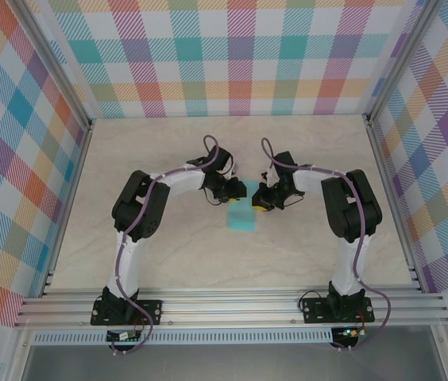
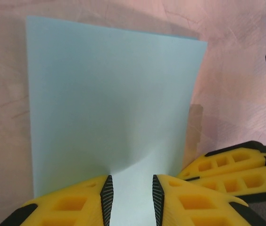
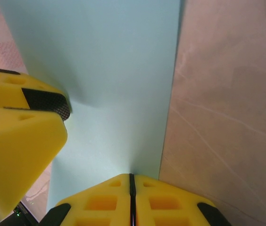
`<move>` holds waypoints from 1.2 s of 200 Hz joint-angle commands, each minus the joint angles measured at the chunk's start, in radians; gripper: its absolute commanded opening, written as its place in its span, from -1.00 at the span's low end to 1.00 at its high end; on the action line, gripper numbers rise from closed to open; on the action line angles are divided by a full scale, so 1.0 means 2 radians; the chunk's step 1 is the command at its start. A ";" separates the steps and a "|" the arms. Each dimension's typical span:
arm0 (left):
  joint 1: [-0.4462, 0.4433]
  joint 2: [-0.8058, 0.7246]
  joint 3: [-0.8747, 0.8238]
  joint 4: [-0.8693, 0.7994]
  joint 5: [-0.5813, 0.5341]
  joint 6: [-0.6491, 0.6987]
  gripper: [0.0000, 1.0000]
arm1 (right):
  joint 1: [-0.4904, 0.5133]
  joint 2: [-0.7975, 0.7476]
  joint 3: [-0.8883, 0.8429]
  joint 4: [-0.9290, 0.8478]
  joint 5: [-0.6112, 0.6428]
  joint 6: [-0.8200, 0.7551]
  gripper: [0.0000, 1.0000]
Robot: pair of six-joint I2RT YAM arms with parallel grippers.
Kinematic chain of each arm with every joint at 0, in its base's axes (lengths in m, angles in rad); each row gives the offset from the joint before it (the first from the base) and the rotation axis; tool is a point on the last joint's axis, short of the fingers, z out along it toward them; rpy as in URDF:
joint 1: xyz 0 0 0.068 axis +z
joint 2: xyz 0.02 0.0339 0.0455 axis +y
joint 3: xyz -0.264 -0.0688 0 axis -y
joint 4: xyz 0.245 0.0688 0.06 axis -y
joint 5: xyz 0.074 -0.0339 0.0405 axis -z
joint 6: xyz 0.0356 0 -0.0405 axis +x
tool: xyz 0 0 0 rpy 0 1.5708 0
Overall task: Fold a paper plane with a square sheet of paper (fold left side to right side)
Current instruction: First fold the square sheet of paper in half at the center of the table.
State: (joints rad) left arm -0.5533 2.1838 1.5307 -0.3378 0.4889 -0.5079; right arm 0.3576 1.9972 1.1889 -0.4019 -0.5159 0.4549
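Note:
The square sheet of paper point(image 1: 244, 219) lies on the table as a turquoise rectangle, folded over on itself, between the two arms. My left gripper point(image 1: 238, 193) stands over its far half. In the left wrist view its jaws point(image 2: 131, 186) are open, with the paper point(image 2: 109, 94) showing in the gap and bulging a little just ahead of the tips. My right gripper point(image 1: 258, 199) is shut, and its tips point(image 3: 132, 175) rest on the paper point(image 3: 119, 70) close to its right edge. I cannot tell whether it pinches the sheet. The paper plane is not in view.
The two grippers are very close: the right fingers point(image 2: 232, 169) show beside the left ones, and the left fingers point(image 3: 24, 141) show at the left of the right wrist view. Checked walls point(image 1: 232, 55) and aluminium rails point(image 1: 232, 305) enclose the beige table point(image 1: 168, 254).

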 commanded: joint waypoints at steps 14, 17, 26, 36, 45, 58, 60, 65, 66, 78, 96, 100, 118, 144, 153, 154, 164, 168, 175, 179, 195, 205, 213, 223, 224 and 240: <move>0.017 0.024 0.029 -0.007 -0.025 0.007 -0.38 | 0.008 0.044 -0.015 -0.035 0.074 -0.011 -0.87; 0.017 0.025 0.031 -0.008 -0.026 0.007 -0.38 | 0.008 0.044 -0.015 -0.035 0.073 -0.011 -0.86; 0.019 0.028 0.034 -0.007 -0.027 0.006 -0.37 | 0.008 0.045 -0.015 -0.036 0.073 -0.011 -0.86; 0.020 0.031 0.039 -0.007 -0.025 0.006 -0.36 | 0.008 0.046 -0.015 -0.036 0.073 -0.012 -0.87; 0.021 0.033 0.045 -0.007 -0.023 0.006 -0.35 | 0.008 0.046 -0.015 -0.037 0.074 -0.011 -0.86; 0.021 0.037 0.053 -0.007 -0.017 0.006 -0.33 | 0.008 0.047 -0.015 -0.036 0.074 -0.011 -0.86; 0.021 0.038 0.054 -0.007 -0.016 0.005 -0.33 | 0.009 0.047 -0.015 -0.037 0.074 -0.011 -0.86; 0.021 0.038 0.057 -0.007 -0.014 0.006 -0.32 | 0.008 0.047 -0.014 -0.037 0.074 -0.010 -0.86; 0.021 0.039 0.058 -0.007 -0.014 0.006 -0.32 | 0.008 0.046 -0.014 -0.037 0.074 -0.010 -0.86; 0.021 0.043 0.064 -0.008 -0.012 0.006 -0.32 | 0.008 0.047 -0.013 -0.037 0.074 -0.011 -0.86; 0.023 0.049 0.074 -0.013 -0.016 0.007 -0.32 | 0.008 0.048 -0.013 -0.036 0.073 -0.011 -0.86; 0.023 0.051 0.076 -0.013 -0.017 0.007 -0.32 | 0.008 0.048 -0.013 -0.036 0.073 -0.012 -0.86; 0.027 0.057 0.081 -0.009 -0.017 0.004 -0.32 | 0.008 0.048 -0.013 -0.036 0.072 -0.011 -0.87; 0.034 0.062 0.088 0.007 -0.006 -0.006 -0.31 | 0.008 0.048 -0.013 -0.038 0.073 -0.012 -0.86; 0.035 0.064 0.092 0.012 0.001 -0.009 -0.30 | 0.008 0.048 -0.012 -0.038 0.074 -0.012 -0.87; 0.035 0.065 0.092 0.012 0.001 -0.009 -0.30 | 0.008 0.048 -0.012 -0.038 0.073 -0.012 -0.86; 0.036 0.068 0.097 0.017 0.009 -0.013 -0.29 | 0.008 0.048 -0.012 -0.038 0.074 -0.011 -0.86; 0.037 0.068 0.100 0.018 0.011 -0.013 -0.28 | 0.008 0.048 -0.012 -0.038 0.074 -0.012 -0.87; 0.037 0.070 0.103 0.020 0.015 -0.013 -0.27 | 0.008 0.048 -0.012 -0.037 0.074 -0.011 -0.87; 0.037 0.072 0.105 0.021 0.018 -0.014 -0.27 | 0.008 0.048 -0.012 -0.038 0.074 -0.010 -0.87; 0.037 0.077 0.116 0.019 0.020 -0.015 -0.26 | 0.008 0.048 -0.012 -0.038 0.074 -0.010 -0.87; 0.037 0.081 0.121 0.016 0.017 -0.015 -0.25 | 0.009 0.048 -0.012 -0.038 0.074 -0.010 -0.87; 0.038 0.084 0.125 0.016 0.016 -0.016 -0.25 | 0.008 0.048 -0.012 -0.037 0.074 -0.010 -0.87; 0.038 0.089 0.131 0.016 0.016 -0.016 -0.25 | 0.009 0.047 -0.012 -0.038 0.074 -0.010 -0.87; 0.039 0.090 0.131 0.016 0.016 -0.016 -0.25 | 0.008 0.047 -0.012 -0.038 0.074 -0.010 -0.87; 0.039 0.099 0.142 0.013 0.016 -0.016 -0.25 | 0.009 0.048 -0.012 -0.038 0.074 -0.010 -0.87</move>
State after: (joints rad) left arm -0.4934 2.3390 1.7679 -0.3367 0.5373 -0.5350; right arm 0.3584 2.0041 1.1999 -0.4126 -0.5167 0.4549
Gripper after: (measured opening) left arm 0.371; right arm 0.068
